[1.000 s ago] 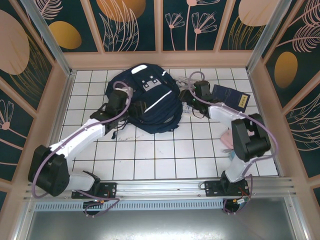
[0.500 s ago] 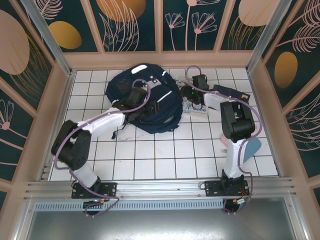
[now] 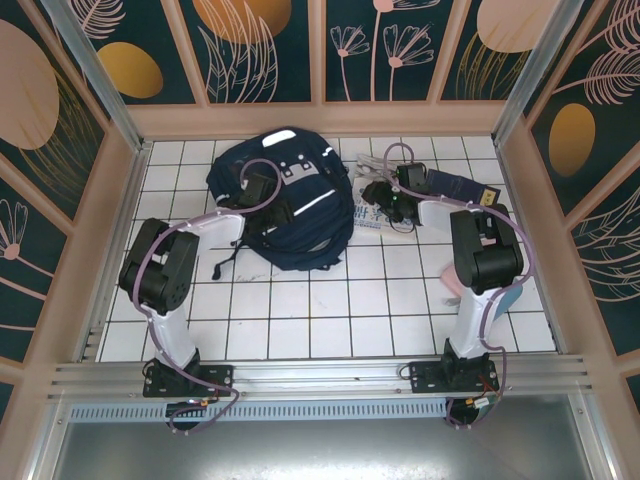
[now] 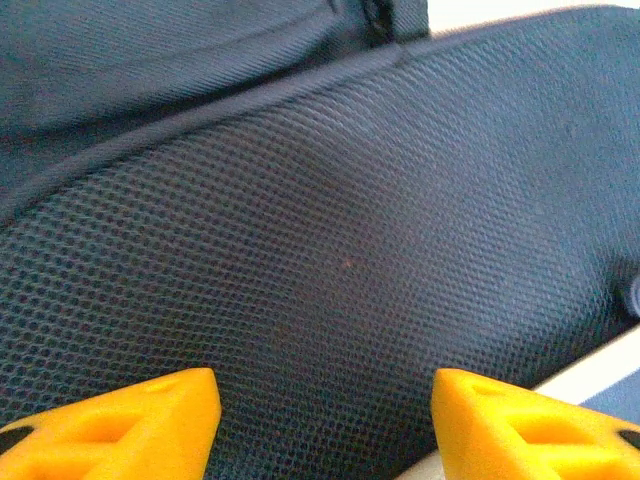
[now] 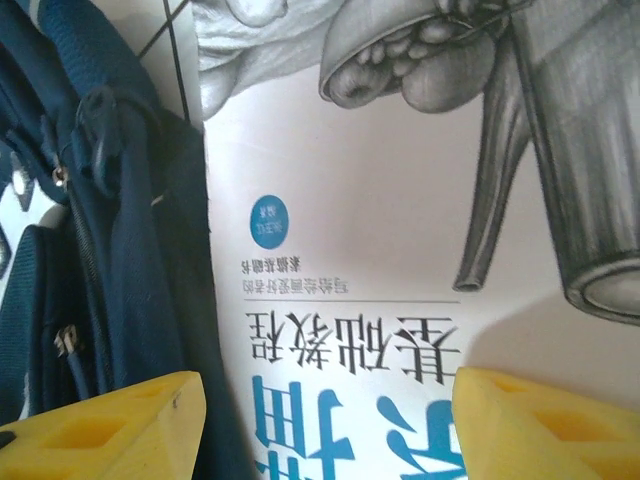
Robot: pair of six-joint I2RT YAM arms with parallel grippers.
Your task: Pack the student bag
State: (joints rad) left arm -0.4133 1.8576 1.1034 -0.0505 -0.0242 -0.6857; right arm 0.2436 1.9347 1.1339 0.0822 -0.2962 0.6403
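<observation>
Top view: a white tiled counter walled with dark floral panels. The student bag, dark navy with thin white stripes and pale patches near its top, lies slumped at the far middle of the counter. The left arm reaches in from the bag's near-left side, and its dark wrist rests over the bag's left half. Just right of the bag lies a white book, its cover facing up. The right arm bends in from the right of the bag, with its wrist above that book. Farther right of the bag, beyond the book, lies a dark blue booklet with a small pale label.

Left wrist view: the left claw is yellow and spread wide, with one tip at each lower corner. It hovers close over the bag's dark mesh fabric and pinches nothing. A seam of the bag crosses above the mesh.

Right wrist view: the right claw is also yellow and spread apart, and it holds nothing. It sits above the book's cover, which shows a grey pencil drawing and printed blue and black characters. The bag's navy folds and a strap touch the book's left edge.
</observation>
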